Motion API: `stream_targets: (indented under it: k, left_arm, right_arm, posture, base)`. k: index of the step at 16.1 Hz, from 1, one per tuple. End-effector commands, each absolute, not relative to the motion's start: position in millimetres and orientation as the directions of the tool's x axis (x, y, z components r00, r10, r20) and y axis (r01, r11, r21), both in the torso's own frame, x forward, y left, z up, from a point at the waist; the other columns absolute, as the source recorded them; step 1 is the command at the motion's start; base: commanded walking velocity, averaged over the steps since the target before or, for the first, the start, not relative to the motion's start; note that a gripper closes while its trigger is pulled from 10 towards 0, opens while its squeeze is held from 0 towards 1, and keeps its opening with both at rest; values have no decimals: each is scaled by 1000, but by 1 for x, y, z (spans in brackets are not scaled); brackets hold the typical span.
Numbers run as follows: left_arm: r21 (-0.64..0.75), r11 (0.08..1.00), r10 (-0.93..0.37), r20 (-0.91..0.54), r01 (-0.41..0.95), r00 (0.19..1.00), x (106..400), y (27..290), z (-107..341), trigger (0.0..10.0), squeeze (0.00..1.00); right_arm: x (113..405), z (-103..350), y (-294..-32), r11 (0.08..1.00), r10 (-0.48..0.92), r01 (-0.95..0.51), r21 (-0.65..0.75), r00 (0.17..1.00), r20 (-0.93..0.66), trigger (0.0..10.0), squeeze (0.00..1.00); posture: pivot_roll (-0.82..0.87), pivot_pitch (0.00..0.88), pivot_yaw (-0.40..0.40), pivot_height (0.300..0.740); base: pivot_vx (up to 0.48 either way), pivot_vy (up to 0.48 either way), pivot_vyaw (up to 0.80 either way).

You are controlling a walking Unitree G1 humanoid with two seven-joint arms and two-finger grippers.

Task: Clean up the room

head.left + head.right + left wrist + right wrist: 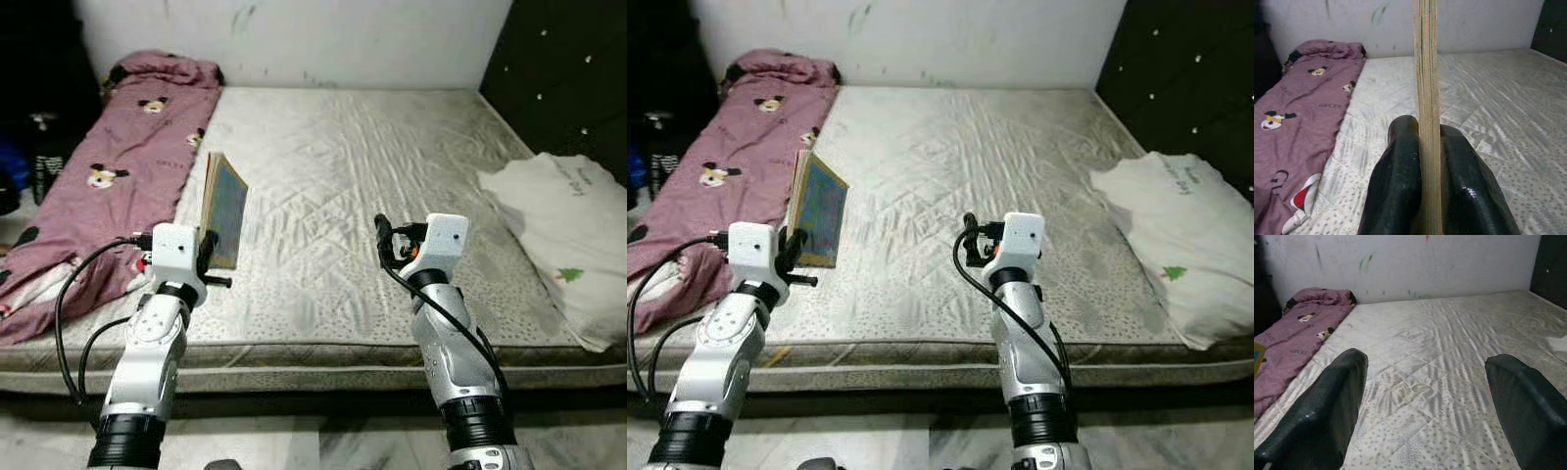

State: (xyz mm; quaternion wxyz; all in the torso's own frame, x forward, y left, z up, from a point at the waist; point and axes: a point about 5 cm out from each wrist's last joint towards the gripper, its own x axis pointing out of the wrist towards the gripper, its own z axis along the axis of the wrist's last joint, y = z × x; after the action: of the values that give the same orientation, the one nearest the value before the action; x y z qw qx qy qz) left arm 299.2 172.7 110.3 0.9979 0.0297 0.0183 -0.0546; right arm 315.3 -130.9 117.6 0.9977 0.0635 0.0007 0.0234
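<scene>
Book (224, 209) held upright on edge over the near left part of the mattress (372, 166), pinched at its lower corner by the left gripper (208, 257). Seen along the left wrist, both fingers (1396, 191) pressed against the covers from either side, cover facing toward the middle of the bed. Right gripper (384, 235) raised over the front of the mattress, spread wide with nothing between the fingers, touching nothing. Purple blanket (118, 166) with cartoon mice bunched along the left side of the bed, trailing over the edge; white pillow (573, 235) at the far right edge, partly hanging off.

Step in hand, most likely: carrying the book off the bed to wherever it belongs. Still gripped, not yet put away. Next move probably calls for a steady hold while turning away from the bed, since a thin pinch at one corner could let the book swing or slip. Blanket and pillow apparently left to tidy afterwards.
</scene>
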Motion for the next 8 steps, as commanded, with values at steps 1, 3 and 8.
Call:
stream_targets:
  k: [1, 3, 8]
  left_arm:
    - [67, 988, -140, 33, 137, 990, 305, 171, 127, 10000, 0]
    - [80, 977, -201, 21, 199, 979, 304, 162, 123, 10000, 0]
    - [97, 964, -252, 56, 246, 966, 292, 141, 121, 10000, 0]
  right_arm:
    - [318, 121, -125, 990, 71, -71, 123, 997, 11, 10000, 0]
    - [321, 122, -124, 990, 78, -79, 120, 997, 12, 10000, 0]
    - [321, 126, -125, 990, 81, -84, 117, 996, 26, 10000, 0]
  posture:
    - [80, 0, -26, 740]
    - [83, 0, -33, 740]
    - [76, 0, -33, 740]
  base:
    - [0, 0, 0]
    - [0, 0, 0]
    - [0, 0, 0]
